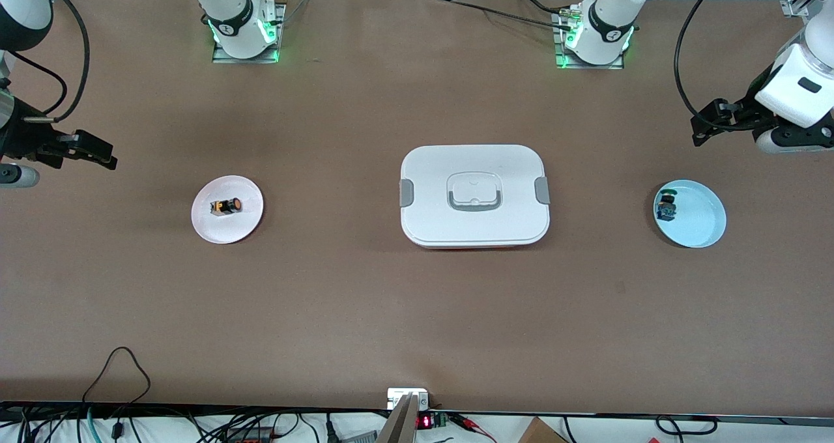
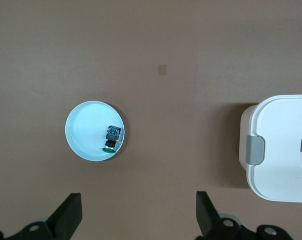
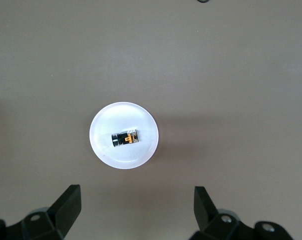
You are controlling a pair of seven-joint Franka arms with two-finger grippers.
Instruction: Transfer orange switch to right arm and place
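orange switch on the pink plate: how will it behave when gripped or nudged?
The orange switch looks rigid and probably light, being tiny against its pink plate. It lies on its side and looks roundish, so a nudge may roll it. The plate's smooth face could let it slide.

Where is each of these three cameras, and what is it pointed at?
Front view: high, facing both arms' bases; shows pink plate, lidded box, blue plate, both arms.
Left wrist view: looks down on the blue plate and green-blue switch; open left gripper shows.
Right wrist view: looks down on orange switch; open right gripper shows.
Front and left wrist views share the box.
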